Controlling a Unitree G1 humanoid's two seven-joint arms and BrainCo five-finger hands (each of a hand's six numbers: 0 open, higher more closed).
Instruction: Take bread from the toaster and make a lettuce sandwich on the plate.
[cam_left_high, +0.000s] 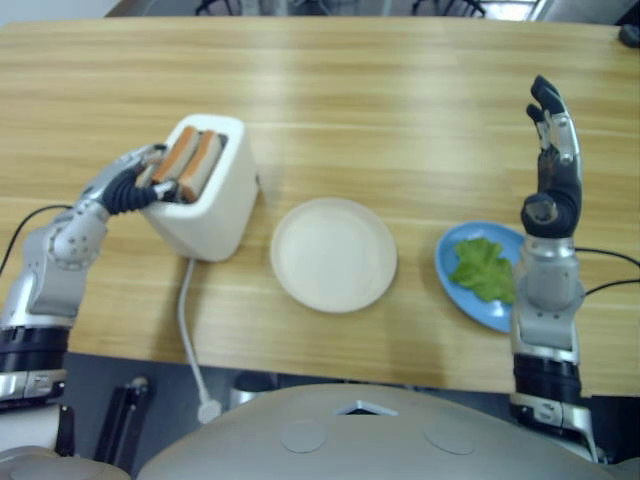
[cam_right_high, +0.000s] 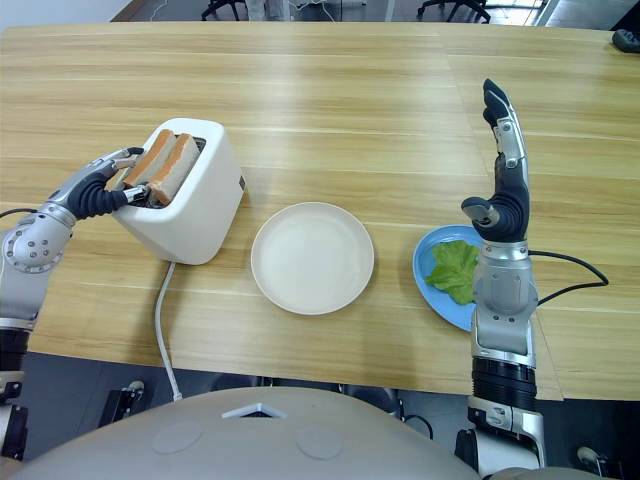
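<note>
Left robot hand (cam_right_high: 105, 187) was closing on a bread slice (cam_right_high: 150, 160) poking out of the toaster (cam_right_high: 195, 215) on the desk (cam_right_high: 350, 100). Right robot hand (cam_right_high: 505, 150) hung open above the lettuce (cam_right_high: 452, 270). Best bet looked like a slow, straight-up pull so the toaster wouldn't tip.

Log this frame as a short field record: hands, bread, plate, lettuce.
left hand: at the slot of the toaster, beside the bread slices
right hand: raised upright above the table, open, holding nothing
bread slices: two, standing in the toaster
plate: white, mid-table, nothing on it
lettuce: on the blue plate, right of the white plate
</note>
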